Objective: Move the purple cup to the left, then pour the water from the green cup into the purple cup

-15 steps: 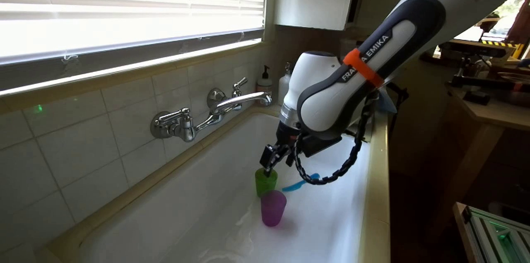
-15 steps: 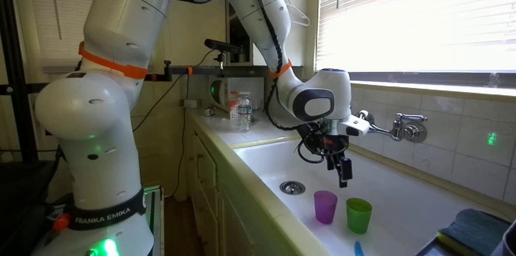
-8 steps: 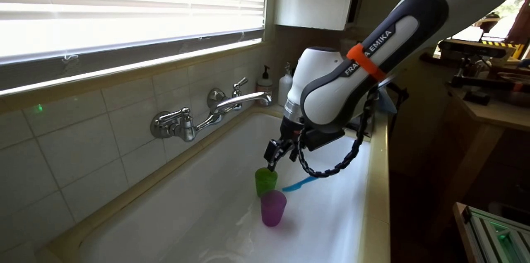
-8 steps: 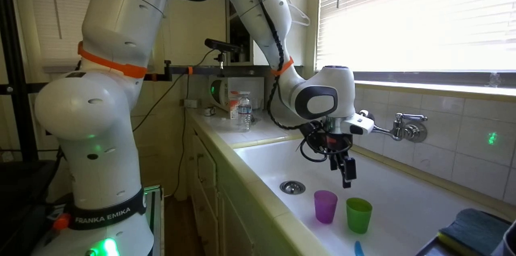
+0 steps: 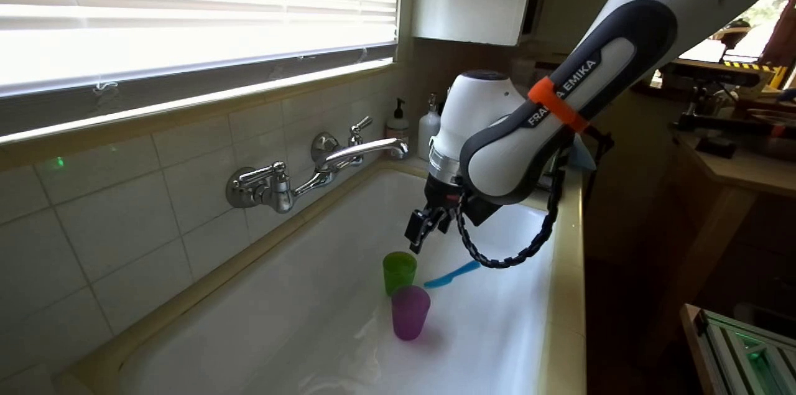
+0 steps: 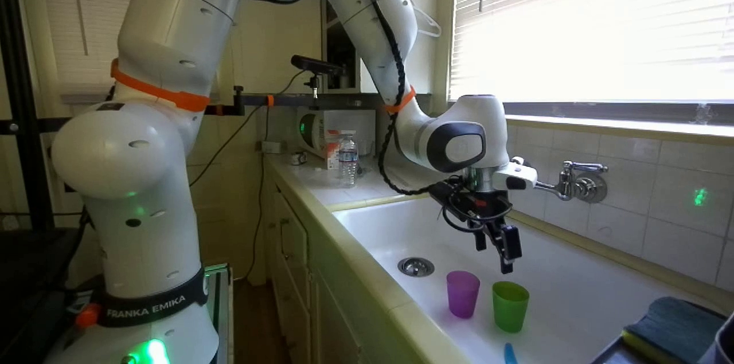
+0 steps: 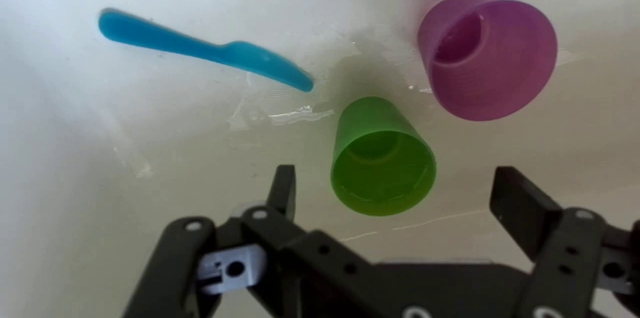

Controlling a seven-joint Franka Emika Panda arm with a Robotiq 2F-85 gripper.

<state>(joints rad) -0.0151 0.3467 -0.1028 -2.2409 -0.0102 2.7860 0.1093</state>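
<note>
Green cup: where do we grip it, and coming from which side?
I'd take the green cup by its outer wall just below the rim, coming from above with the fingers on opposite sides. It stands upright, has no handle and widens toward the rim, which should resist slipping down. The purple cup is close by, so that side probably needs care.
</note>
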